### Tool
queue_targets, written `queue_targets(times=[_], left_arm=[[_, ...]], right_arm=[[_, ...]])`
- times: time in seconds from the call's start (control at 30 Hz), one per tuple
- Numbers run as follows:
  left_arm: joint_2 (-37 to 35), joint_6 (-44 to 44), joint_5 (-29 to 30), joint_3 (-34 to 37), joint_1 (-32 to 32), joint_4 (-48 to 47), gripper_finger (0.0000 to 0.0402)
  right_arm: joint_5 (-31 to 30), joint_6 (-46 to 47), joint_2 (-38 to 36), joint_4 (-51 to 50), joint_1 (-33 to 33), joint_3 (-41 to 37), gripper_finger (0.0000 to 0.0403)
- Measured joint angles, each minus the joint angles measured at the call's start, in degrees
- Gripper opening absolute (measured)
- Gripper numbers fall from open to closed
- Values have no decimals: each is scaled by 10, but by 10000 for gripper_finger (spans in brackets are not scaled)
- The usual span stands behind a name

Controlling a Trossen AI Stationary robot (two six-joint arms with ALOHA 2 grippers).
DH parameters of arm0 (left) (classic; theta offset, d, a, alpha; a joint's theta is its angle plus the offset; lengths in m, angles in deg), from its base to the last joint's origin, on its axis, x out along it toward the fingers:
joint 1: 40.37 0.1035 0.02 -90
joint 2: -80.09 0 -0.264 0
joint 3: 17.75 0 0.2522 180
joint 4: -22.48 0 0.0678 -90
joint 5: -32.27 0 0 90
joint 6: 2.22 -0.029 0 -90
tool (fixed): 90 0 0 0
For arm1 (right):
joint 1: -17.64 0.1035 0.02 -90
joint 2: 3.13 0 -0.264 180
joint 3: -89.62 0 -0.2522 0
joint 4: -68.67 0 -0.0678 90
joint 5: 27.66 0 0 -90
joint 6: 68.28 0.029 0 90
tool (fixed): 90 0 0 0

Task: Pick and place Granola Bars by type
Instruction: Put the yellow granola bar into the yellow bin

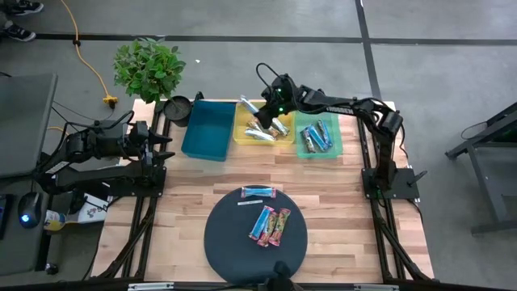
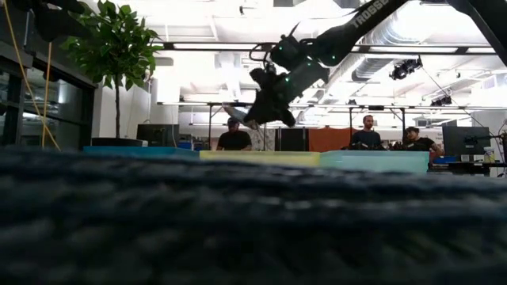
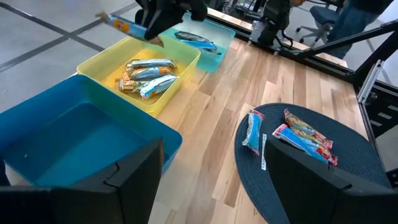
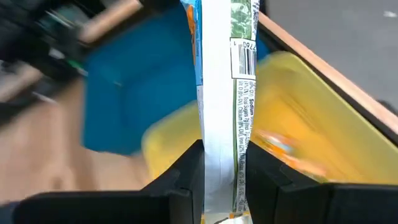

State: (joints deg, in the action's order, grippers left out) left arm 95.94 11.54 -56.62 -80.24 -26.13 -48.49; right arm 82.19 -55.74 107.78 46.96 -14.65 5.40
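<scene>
My right gripper (image 1: 262, 109) hangs over the far part of the yellow bin (image 1: 242, 137), shut on a silver-white granola bar (image 4: 221, 74) with a blue and orange edge. The bar also shows in the high view (image 1: 249, 105), in the left wrist view (image 3: 118, 23) and in the low view (image 2: 234, 113). Several silver bars (image 3: 149, 74) lie in the yellow bin, and blue ones (image 1: 317, 136) lie in the green bin (image 1: 335, 149). Four more bars (image 1: 271, 225) lie flat on the dark round mat (image 1: 222, 242). My left gripper (image 3: 217, 186) waits open at the table's left edge. My right gripper pinches the silver-white bar near one end (image 4: 221, 168), between its two fingers (image 4: 186, 177). The rest of the bar sticks out past the fingertips, lengthwise along them. The fingers come from the table's right, slanting down. The bar is lifted clear above the yellow bin.
An empty blue bin (image 1: 206, 129) stands left of the yellow one, all three in a row at the far edge. A potted plant (image 1: 148, 69) stands at the far left corner. Bare wood lies between the bins and the mat. People sit in the room beyond (image 2: 368, 136).
</scene>
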Motion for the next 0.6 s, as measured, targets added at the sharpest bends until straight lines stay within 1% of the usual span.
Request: queue_targets(times=[0.1, 0.2, 0.3, 0.4, 0.5, 0.6], left_arm=[[0, 0, 0, 0, 0, 0, 273], [0, 0, 0, 0, 0, 0, 273], [0, 1, 8, 0, 0, 0, 273], [0, 1, 15, 0, 0, 0, 273], [0, 1, 17, 0, 0, 0, 273], [0, 1, 16, 0, 0, 0, 273]], right_arm=[[-46, -24, 0, -57, 2, 9, 76], [-118, -51, 0, -136, 9, 40, 76], [-164, -88, 0, -195, 15, 75, 76], [-207, -99, 0, -220, 22, 101, 76], [-253, -101, 0, -246, 30, 110, 76], [-275, -101, 1, -271, 38, 110, 76]])
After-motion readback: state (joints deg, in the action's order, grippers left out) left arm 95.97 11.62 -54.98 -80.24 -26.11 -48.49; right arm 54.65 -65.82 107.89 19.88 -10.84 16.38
